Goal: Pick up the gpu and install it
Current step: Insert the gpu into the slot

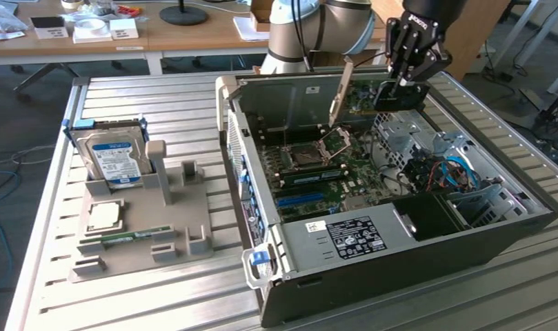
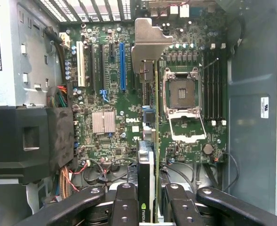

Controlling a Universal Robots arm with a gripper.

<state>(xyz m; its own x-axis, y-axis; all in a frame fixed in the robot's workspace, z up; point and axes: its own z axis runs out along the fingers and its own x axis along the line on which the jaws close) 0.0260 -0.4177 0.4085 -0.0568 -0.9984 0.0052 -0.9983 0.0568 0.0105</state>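
Above the open computer case [image 1: 426,276] on the slatted table [image 1: 150,296], the gripper [image 1: 401,85] clamps the gpu [image 1: 389,101] edge-on between its jaws.

- The gpu [image 2: 145,160] faced the wrist camera edge-on, so we saw neither flat face.
- The gripper [image 2: 149,193] was cut off by that picture's edge.
- We could not read the case label [image 1: 357,236]; its print was too small.

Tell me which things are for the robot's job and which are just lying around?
For the job: gripper, gpu it grips, open computer case, motherboard.
Just lying about: hard drive, memory stick, grey rack.
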